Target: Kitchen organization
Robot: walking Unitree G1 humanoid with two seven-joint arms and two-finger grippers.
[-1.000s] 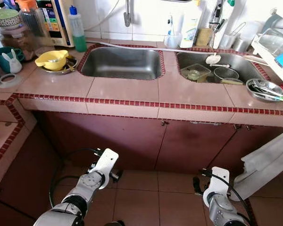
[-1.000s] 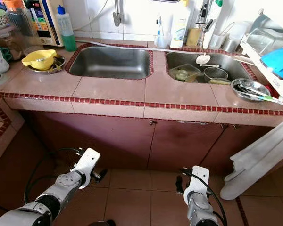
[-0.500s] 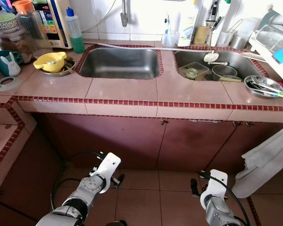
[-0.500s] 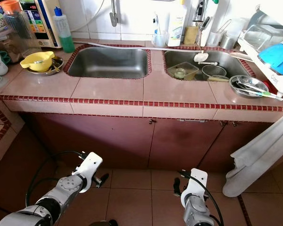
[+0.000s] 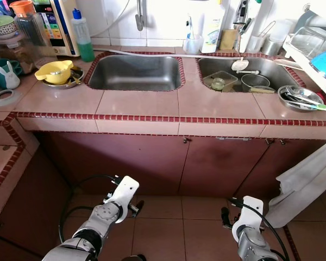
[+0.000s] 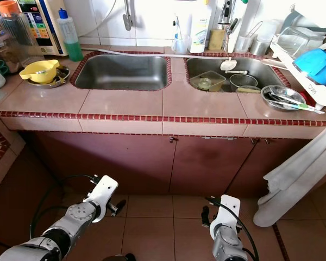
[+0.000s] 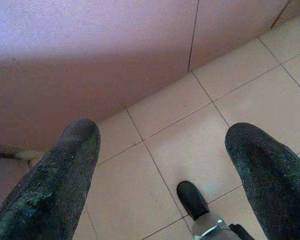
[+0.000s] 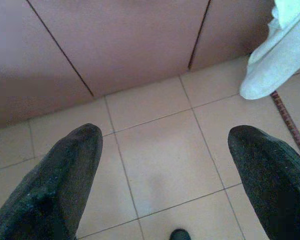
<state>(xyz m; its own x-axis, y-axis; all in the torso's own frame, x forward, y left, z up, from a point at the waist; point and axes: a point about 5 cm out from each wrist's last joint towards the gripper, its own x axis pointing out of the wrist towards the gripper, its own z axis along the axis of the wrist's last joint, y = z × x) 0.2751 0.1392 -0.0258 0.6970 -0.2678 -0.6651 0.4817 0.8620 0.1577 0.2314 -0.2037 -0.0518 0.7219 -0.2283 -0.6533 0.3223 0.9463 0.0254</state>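
Tiled kitchen tabletop [image 5: 141, 103] with two sinks, robot standing before it with both arms hanging low.

Dishes are waiting in the right sink [image 5: 244, 76]: a clear container [image 5: 219, 81], a steel pot [image 5: 255, 81] and a ladle [image 5: 243, 65], with a steel bowl of utensils [image 5: 300, 98] sitting just beside it on the tabletop. Left sink [image 5: 135, 72] is lying bare; a yellow bowl [image 5: 55, 71] is resting on a plate near a green soap bottle [image 5: 82, 35]. Left gripper [image 7: 160, 165] and right gripper [image 8: 162, 170] are hanging over the floor tiles [image 8: 160, 150] by the cabinet doors [image 5: 174, 163], fingers spread wide and grasping nothing. White cloth [image 6: 293, 174] is draping down at the right.
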